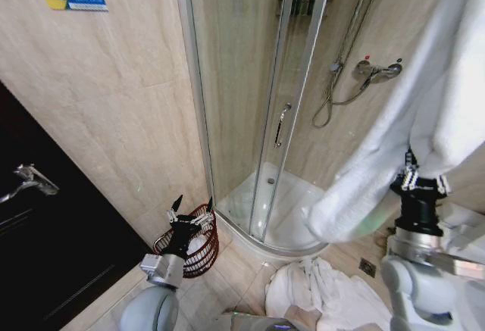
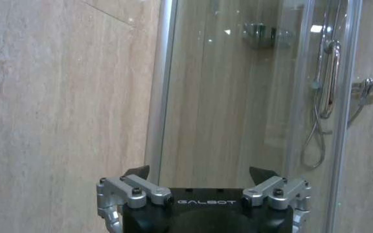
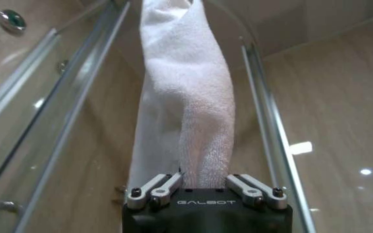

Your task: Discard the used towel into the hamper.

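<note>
Towel (image 1: 394, 142), white and long, is clamped in the right end effector (image 1: 419, 183), whose fingers are closed on a bunched fold; it rises above the end effector and also trails down and toward the left arm. The hamper (image 1: 198, 249) sits on the floor well apart from it, just behind the left end effector (image 1: 189, 208), which is spread wide and holds nothing.

A snag is judged the main risk: the towel appears to hang from something above, so a pull could stall or tear it from the grip. The trailing end could also drag across the shower tray (image 1: 250, 195) or miss the small hamper.

The right wrist view shows the grip itself, the terry fold pinched between the fingers (image 3: 163, 184). The head view alone gives the hamper and a second white heap (image 1: 318, 293) on the floor below the right end effector. The left wrist view shows the open, empty fingers (image 2: 138, 171) before the shower door (image 2: 238, 97).
</note>
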You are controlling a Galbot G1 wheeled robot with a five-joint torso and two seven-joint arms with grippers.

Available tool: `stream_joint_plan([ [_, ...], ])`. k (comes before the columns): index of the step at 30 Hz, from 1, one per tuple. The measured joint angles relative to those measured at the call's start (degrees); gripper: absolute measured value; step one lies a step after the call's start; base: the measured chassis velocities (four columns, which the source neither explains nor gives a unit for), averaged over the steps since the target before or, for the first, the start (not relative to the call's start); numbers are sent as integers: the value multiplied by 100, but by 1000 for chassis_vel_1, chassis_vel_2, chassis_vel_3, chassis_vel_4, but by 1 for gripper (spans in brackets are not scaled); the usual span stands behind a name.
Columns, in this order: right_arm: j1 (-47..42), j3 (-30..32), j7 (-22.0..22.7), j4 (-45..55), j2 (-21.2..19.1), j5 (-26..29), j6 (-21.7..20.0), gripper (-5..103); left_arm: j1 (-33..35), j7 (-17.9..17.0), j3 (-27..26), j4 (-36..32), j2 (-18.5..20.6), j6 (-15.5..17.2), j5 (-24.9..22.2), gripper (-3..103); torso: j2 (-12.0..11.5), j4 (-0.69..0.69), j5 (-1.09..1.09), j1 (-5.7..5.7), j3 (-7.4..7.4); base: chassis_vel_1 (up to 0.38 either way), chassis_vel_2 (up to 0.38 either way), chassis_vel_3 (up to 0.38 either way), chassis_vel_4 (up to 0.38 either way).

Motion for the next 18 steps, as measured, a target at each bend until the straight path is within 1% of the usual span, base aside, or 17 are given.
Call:
stream_joint_plan([
  [1,0,0,0,0,0,0,0,11,0,0,0,0,0,0,0,100,0,0,0,0,0,0,0,0,0],
  [3,-52,-11,49,-125,76,-9,183,11,0,0,0,0,0,0,0,100,0,0,0,0,0,0,0,0,0],
  [4,-52,-11,49,-125,76,-9,183,11,0,0,0,0,0,0,0,100,0,0,0,0,0,0,0,0,0],
  [5,-77,-23,51,-258,152,-14,315,11,0,0,0,0,0,0,0,100,0,0,-1,0,0,0,0,0,0],
  [7,-130,-138,36,-431,250,-63,450,11,0,0,0,0,0,0,0,100,0,1,1,0,0,0,0,0,0],
  [8,-130,-138,36,-431,250,-63,450,11,0,0,0,0,0,0,0,100,0,1,1,0,0,0,0,0,0],
  [10,-190,-280,-16,-543,421,-145,546,11,0,0,0,0,0,0,0,100,0,1,0,0,0,0,0,0,0],
  [11,-190,-280,-16,-543,421,-145,546,11,0,0,0,0,0,0,0,100,0,1,0,0,0,0,0,0,0],
  [13,-222,-352,-61,-605,545,-232,610,11,0,0,0,0,0,0,0,100,0,0,0,0,0,0,0,0,0],
  [16,-244,-375,-66,-603,565,-289,647,11,0,0,0,0,0,0,0,100,0,1,0,0,0,0,0,0,0],
  [18,-216,-351,-25,-343,538,-445,651,11,0,0,0,0,0,0,0,100,0,0,2,0,0,0,0,0,0],
])
